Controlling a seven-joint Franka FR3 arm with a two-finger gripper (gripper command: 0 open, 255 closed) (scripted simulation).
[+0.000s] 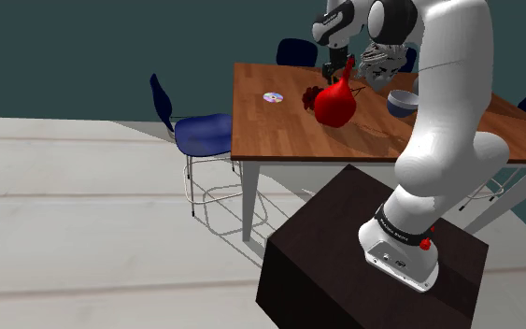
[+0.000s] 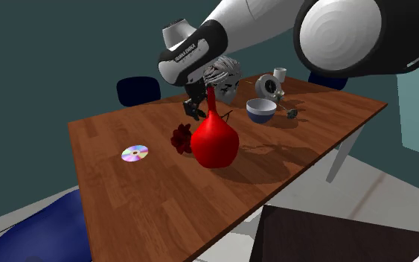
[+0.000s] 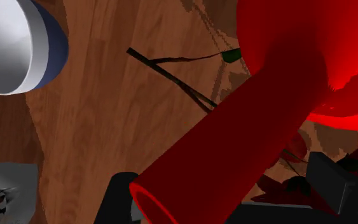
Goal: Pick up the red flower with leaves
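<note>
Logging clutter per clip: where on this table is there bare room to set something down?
Bare wood runs along the wooden table at its camera-side edge in the second exterior view, in front of the CD and the red vase. It is crowded around the vase: the dark red flower lies beside it and the bowl stands behind.

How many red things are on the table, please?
2: the red vase mid-table, and the dark red flower lying beside it on the disc's side. The arm may hide others.

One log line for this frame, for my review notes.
stage: pre-grasp | tool: open, at neck of vase | flower: lying on table beside vase, not held | vase: upright
</note>
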